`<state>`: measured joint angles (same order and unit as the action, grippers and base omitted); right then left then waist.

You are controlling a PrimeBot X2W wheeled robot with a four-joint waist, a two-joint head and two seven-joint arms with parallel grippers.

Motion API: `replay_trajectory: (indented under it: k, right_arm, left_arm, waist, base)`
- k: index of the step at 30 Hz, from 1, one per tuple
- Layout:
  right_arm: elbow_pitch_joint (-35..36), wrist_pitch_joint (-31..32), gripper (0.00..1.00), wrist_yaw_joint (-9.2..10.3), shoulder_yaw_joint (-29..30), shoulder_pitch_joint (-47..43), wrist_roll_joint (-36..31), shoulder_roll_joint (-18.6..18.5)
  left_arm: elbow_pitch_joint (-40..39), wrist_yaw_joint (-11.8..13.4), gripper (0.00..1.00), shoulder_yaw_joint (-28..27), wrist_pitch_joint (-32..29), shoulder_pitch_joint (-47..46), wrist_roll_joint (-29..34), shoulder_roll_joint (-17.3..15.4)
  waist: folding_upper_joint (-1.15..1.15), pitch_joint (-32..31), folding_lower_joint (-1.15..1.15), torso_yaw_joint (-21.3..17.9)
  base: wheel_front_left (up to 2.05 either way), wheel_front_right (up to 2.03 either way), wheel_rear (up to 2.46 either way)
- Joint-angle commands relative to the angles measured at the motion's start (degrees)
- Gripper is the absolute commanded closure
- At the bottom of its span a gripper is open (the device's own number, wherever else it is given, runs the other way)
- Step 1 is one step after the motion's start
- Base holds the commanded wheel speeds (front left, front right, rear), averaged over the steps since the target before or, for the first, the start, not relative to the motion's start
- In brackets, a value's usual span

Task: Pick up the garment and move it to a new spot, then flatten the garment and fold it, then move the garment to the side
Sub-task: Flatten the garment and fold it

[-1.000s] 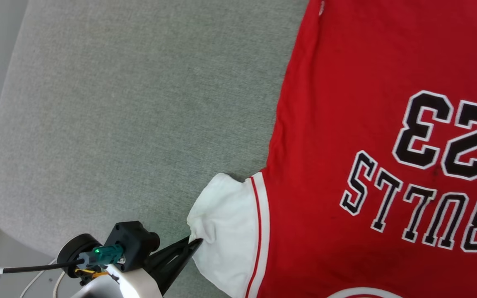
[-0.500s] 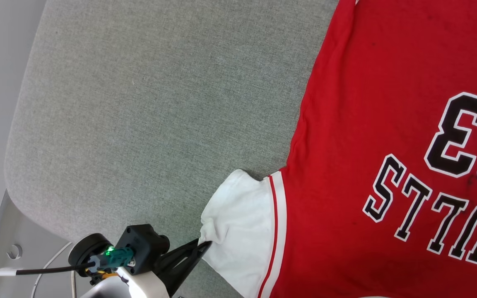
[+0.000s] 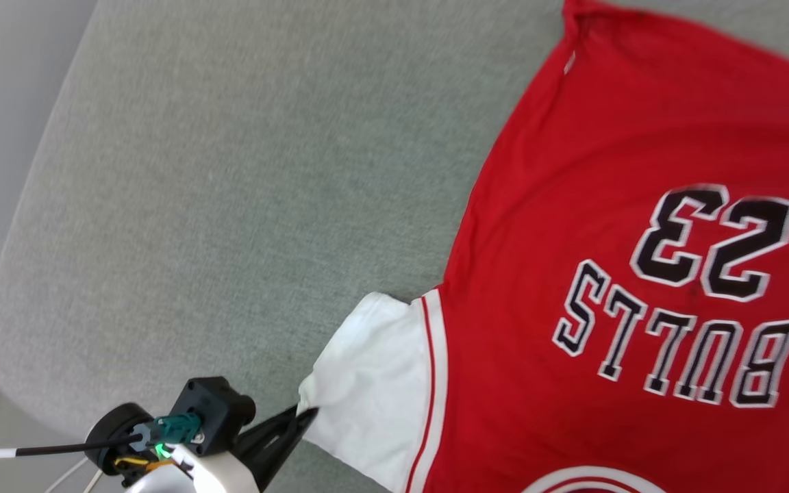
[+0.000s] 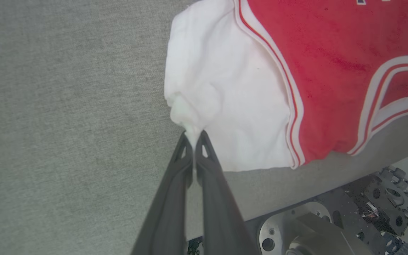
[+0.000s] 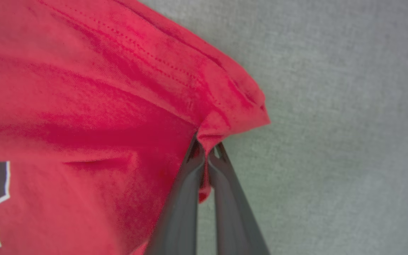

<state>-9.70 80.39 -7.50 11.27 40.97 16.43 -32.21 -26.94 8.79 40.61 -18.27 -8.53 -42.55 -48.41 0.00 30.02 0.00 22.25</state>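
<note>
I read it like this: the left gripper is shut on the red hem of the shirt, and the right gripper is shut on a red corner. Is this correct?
Not quite. The left gripper is shut on the edge of the white sleeve, not on the red hem; the left wrist view shows it. The right gripper is indeed shut on a red corner.

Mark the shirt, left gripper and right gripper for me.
shirt (image 3: pixel 572 157): head view, plain red cloth clear of the print.
left gripper (image 4: pixel 193 136): left wrist view, between the fingertips, shut on the shirt's white sleeve edge.
right gripper (image 5: pixel 206 148): right wrist view, between the fingertips, shut on the shirt's red corner.
</note>
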Motion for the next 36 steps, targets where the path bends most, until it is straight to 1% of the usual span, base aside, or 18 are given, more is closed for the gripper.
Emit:
replay_trajectory:
  k: [1, 3, 7, 10, 12, 16, 20, 23, 26, 31, 32, 33, 34, 36]
  right_arm:
    - [-0.4, -0.6, 1.0, 0.02, 0.6, -4.6, 1.4, 0.8]
    - [0.6, -1.4, 1.0, 0.02, 1.2, -7.9, 3.1, 2.2]
    - [3.9, -3.0, 1.0, 0.02, 0.8, -15.5, 6.3, 3.1]
    - [7.3, -5.4, 1.0, 0.02, 1.8, -21.8, 8.8, 4.0]
    - [9.8, -6.7, 1.0, 0.02, 2.6, -26.5, 10.6, 4.8]
    - [15.0, -8.4, 1.0, 0.02, 4.4, -35.3, 13.0, 6.7]
    - [18.3, -9.7, 1.0, 0.02, 5.6, -42.8, 14.4, 9.6]
    - [19.1, -10.7, 1.0, 0.02, 5.2, -47.2, 13.7, 11.7]
    - [18.4, -11.8, 1.0, 0.02, 4.3, -50.4, 12.9, 13.1]
    - [17.1, -14.1, 1.0, 0.02, 3.4, -52.2, 12.5, 13.4]
    - [16.9, -15.2, 0.91, 0.02, 3.1, -52.0, 12.4, 13.0]
    - [16.8, -16.2, 0.2, 0.02, 2.7, -51.7, 12.6, 12.7]
    - [16.7, -17.1, 0.0, 0.02, 2.4, -51.3, 13.2, 12.3]
    - [17.0, -17.7, 0.0, 0.02, 1.7, -50.4, 14.6, 11.1]
  left_arm:
    - [0.0, 0.7, 1.0, -0.2, -0.2, 1.2, -0.7, -0.3]
    - [0.1, 1.6, 1.0, -0.5, -0.3, 2.4, -1.4, -1.0]
    - [0.5, 3.0, 1.0, -0.8, -0.5, 4.8, -2.4, -2.1]
    - [0.9, 4.0, 1.0, -0.7, -0.6, 6.4, -2.5, -3.1]
    - [0.9, 4.5, 1.0, -0.9, 0.1, 7.4, -3.4, -2.5]
    - [0.8, 5.6, 1.0, -0.9, 0.6, 9.0, -3.9, -2.5]
    - [1.0, 6.4, 1.0, -1.1, 0.8, 9.8, -4.6, -2.4]
    - [1.7, 6.6, 1.0, -1.2, 1.1, 10.4, -5.1, -2.4]
    - [2.6, 6.5, 1.0, -1.2, 1.4, 10.4, -5.2, -2.1]
    - [3.4, 6.0, 1.0, -0.9, 1.9, 10.5, -5.6, -1.1]
    - [3.5, 6.0, 1.0, -0.8, 2.0, 10.6, -5.6, -1.0]
    - [3.6, 6.0, 1.0, -0.7, 2.1, 10.6, -5.5, -1.0]
    - [3.6, 5.9, 1.0, -0.7, 2.1, 10.5, -5.4, -1.0]
    - [3.4, 6.0, 1.0, -0.6, 2.1, 10.4, -5.2, -1.0]
  waist:
    - [0.0, -5.3, 0.0, -3.7]
    - [0.0, -7.9, 0.0, -5.3]
    - [0.0, -12.5, 0.0, -8.4]
    - [0.0, -15.0, 0.0, -10.3]
    - [0.0, -16.5, 0.0, -11.6]
    - [0.0, -18.2, 0.0, -13.5]
    - [0.0, -19.4, 0.0, -15.2]
    - [0.0, -20.1, 0.0, -16.2]
    - [0.0, -20.7, 0.0, -16.6]
    - [0.0, -21.1, 0.0, -16.8]
    - [0.0, -21.1, 0.0, -16.8]
    - [0.0, -21.1, 0.0, -16.7]
    - [0.0, -21.0, 0.0, -16.6]
    - [0.0, -20.9, 0.0, -16.3]
  base:
    - [0.0, 0.0, 0.0]
    - [0.0, 0.0, 0.0]
    - [0.0, 0.0, 0.0]
    - [0.0, 0.0, 0.0]
    - [0.0, 0.0, 0.0]
    - [0.0, 0.0, 0.0]
    - [0.0, 0.0, 0.0]
    - [0.0, 0.0, 0.0]
    - [0.0, 0.0, 0.0]
    - [0.0, 0.0, 0.0]
    - [0.0, 0.0, 0.0]
    - [0.0, 0.0, 0.0]
    - [0.0, 0.0, 0.0]
    - [0.0, 0.0, 0.0]
